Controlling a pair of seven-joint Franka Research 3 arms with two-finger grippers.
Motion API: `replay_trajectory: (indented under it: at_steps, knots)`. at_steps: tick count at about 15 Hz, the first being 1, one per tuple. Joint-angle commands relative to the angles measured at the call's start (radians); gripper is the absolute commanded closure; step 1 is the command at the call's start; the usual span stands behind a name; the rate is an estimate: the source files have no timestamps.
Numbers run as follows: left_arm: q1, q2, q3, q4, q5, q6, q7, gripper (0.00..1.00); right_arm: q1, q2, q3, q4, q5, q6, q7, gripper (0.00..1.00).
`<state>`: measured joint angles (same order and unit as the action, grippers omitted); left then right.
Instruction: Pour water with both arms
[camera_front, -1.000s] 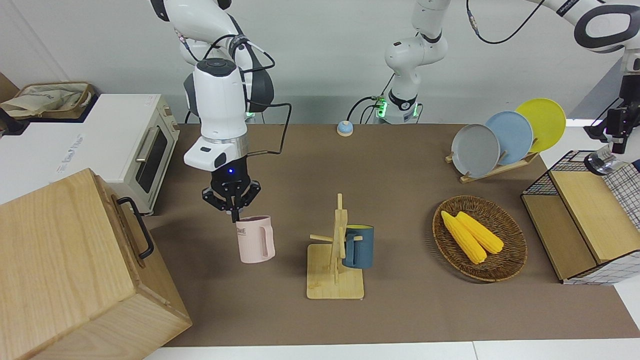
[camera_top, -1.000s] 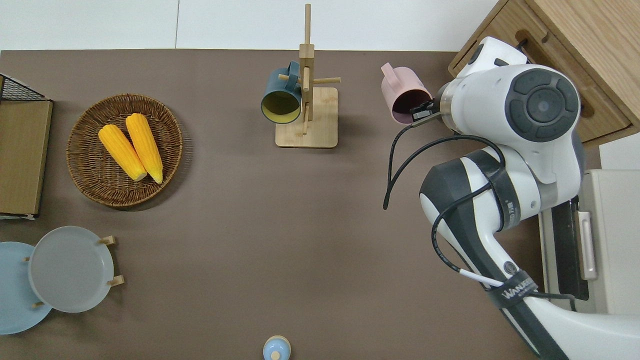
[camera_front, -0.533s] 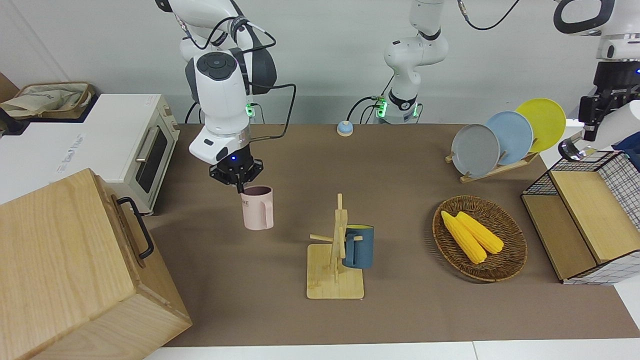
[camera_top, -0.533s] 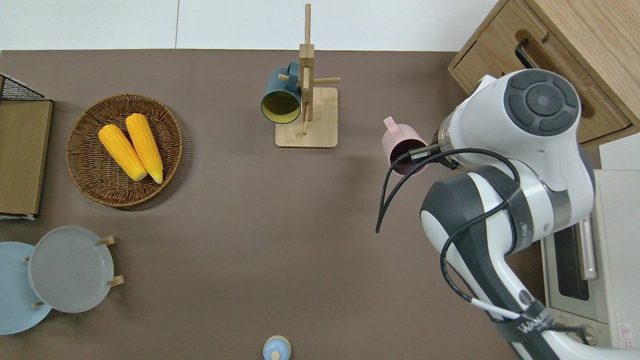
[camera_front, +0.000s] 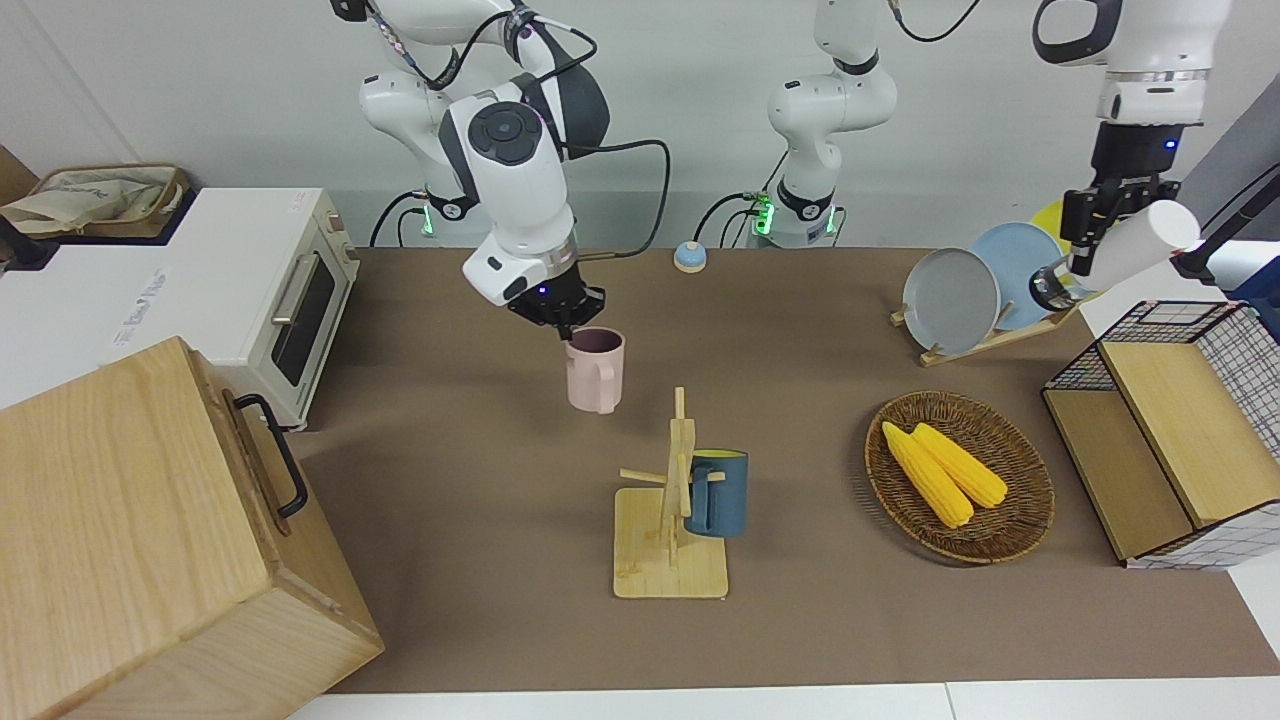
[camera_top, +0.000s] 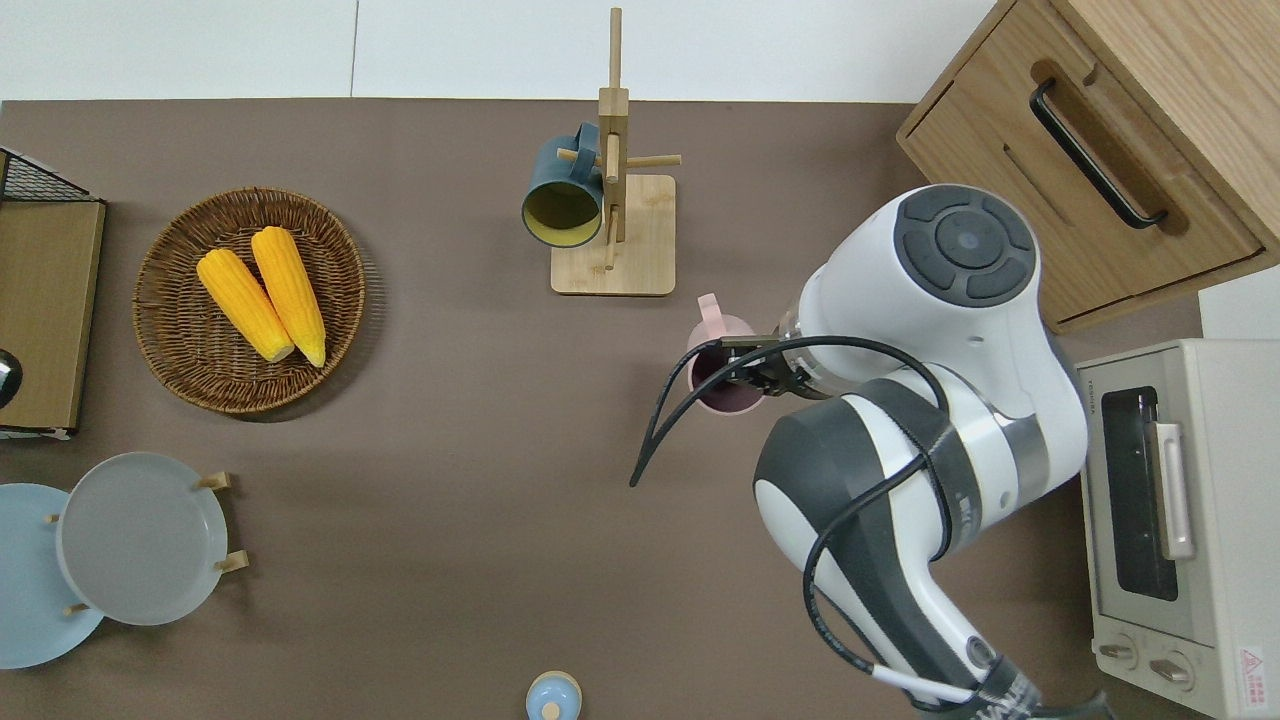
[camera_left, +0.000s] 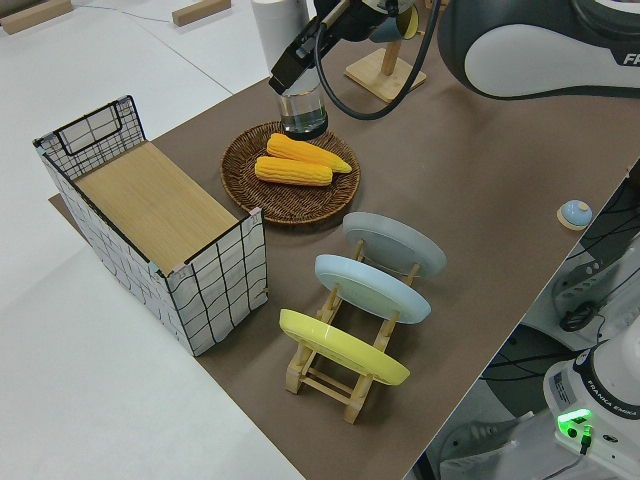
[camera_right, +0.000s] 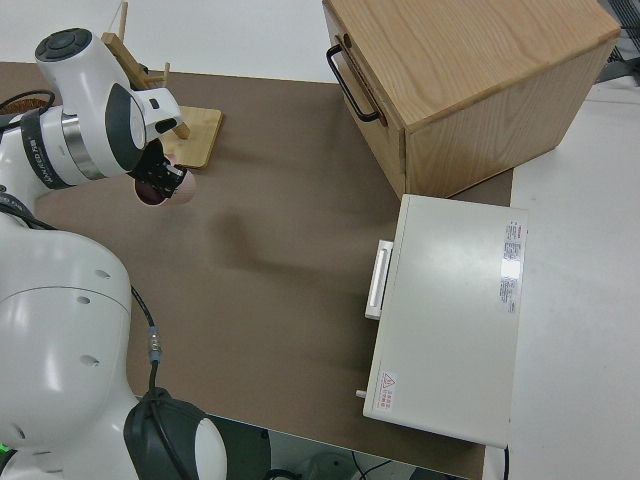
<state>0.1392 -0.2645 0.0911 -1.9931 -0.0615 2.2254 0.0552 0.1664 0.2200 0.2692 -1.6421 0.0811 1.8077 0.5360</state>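
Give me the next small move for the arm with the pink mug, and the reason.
Probably carry the pink plastic mug sideways over the brown table, toward the left arm. The right gripper holds it by the rim, upright, over a bare part of the table, while the left gripper holds a white bottle aloft; the mug has to be nearer to pour into.

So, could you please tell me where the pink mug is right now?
The pink mug hangs upright from the right gripper, which grips its rim. In the overhead view it is over bare tabletop near the wooden mug stand, toward the right arm's end.
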Motion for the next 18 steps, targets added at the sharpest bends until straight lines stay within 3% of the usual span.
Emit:
replay_trajectory:
  at_steps: [1,3,6,8,10,12,15,18]
  knots:
    - [-0.004,-0.116,-0.040,-0.111,0.031,-0.001,-0.058,0.87,0.048,0.012,-0.002,-0.001,0.084,0.010,0.160,1.000]
    - [-0.003,-0.140,-0.069,-0.141,0.031,-0.016,-0.092,0.87,0.079,0.033,-0.002,0.002,0.129,0.030,0.226,1.000]
    - [-0.003,-0.160,-0.114,-0.183,0.032,-0.021,-0.135,0.87,0.140,0.088,0.001,0.044,0.147,0.088,0.359,1.000]
    - [-0.003,-0.173,-0.142,-0.207,0.032,-0.020,-0.164,0.87,0.160,0.140,0.033,0.079,0.181,0.125,0.430,1.000]
    - [0.000,-0.188,-0.171,-0.234,0.031,-0.012,-0.192,0.87,0.186,0.173,0.038,0.096,0.197,0.179,0.508,1.000]
    - [0.000,-0.202,-0.186,-0.256,0.031,-0.007,-0.204,0.87,0.212,0.203,0.038,0.111,0.204,0.208,0.561,1.000]
    - [-0.013,-0.226,-0.195,-0.292,0.031,-0.013,-0.218,0.87,0.235,0.258,0.070,0.113,0.232,0.306,0.616,1.000]
    - [-0.015,-0.268,-0.202,-0.340,0.031,-0.016,-0.216,0.87,0.263,0.303,0.071,0.128,0.285,0.361,0.645,1.000]
